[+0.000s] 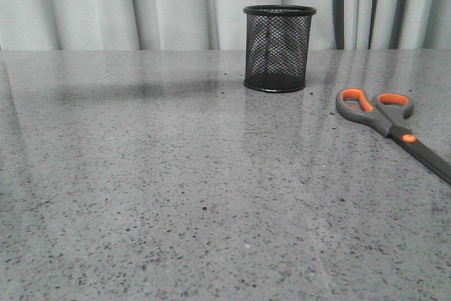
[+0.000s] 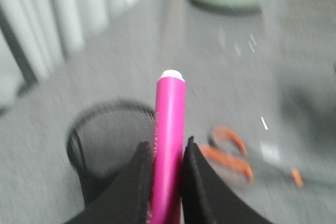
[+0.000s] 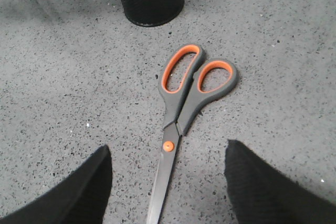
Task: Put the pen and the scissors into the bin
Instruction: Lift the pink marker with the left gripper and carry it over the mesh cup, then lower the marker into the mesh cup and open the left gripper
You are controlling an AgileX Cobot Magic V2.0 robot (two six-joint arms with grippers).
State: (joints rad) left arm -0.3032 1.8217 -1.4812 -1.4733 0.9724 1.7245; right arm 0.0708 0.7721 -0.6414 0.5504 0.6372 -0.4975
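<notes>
Left pincer [image 2: 167,182] clamps the bright pink pen [image 2: 169,140]; right pincer [image 3: 168,182] stands apart above the grey-and-orange scissors [image 3: 184,108] lying on the speckled grey surface [image 3: 63,87].

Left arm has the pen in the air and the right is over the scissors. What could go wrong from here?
1. The pen is pinched near one end by the left gripper, most of it sticking out; it could pivot or slip before reaching the bin.
2. The bin is small and light-looking; a pen arriving tilted could strike the rim and tip it.
3. The scissors lie flat on the table between the open right gripper fingers; a flat pinch may skid off.
</notes>
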